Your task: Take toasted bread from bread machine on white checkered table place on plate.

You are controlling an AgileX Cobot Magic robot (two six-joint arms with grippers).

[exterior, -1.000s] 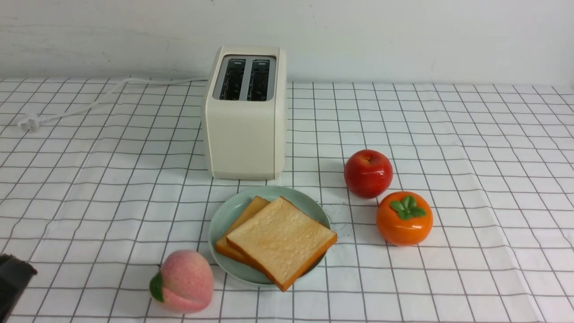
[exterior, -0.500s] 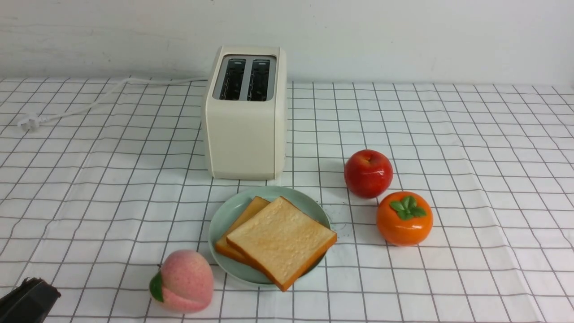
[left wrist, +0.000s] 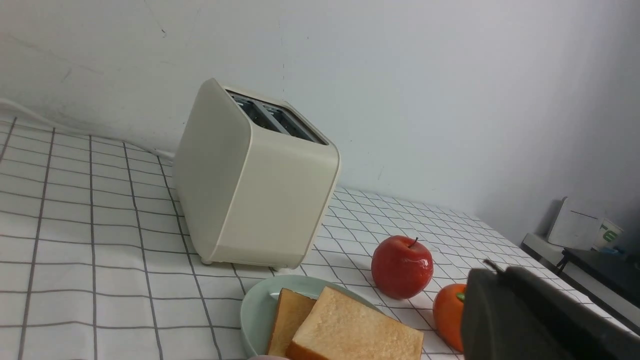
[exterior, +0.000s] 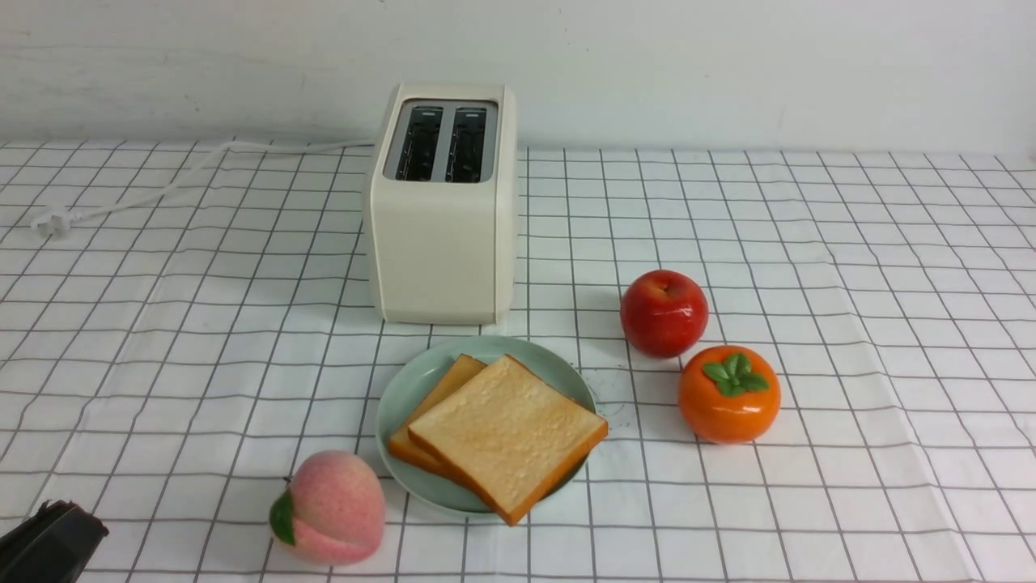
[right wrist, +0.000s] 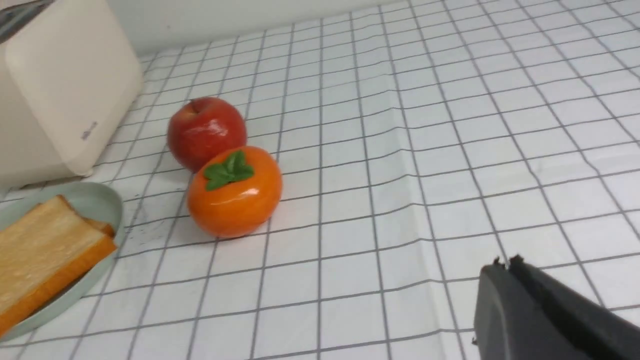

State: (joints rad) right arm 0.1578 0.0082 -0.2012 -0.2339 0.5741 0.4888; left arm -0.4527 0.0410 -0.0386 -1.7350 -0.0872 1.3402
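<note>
Both slices of toast [exterior: 506,433] lie stacked on the plate [exterior: 413,380], just in front of the toaster [exterior: 441,235] on the checkered surface [exterior: 850,267]. An apple [exterior: 664,313], persimmon [exterior: 728,394] and peach [exterior: 332,508] sit nearby. Only a dark edge of each end effector, left [exterior: 48,538] and right [right wrist: 540,315], shows; open or closed cannot be told.
</note>
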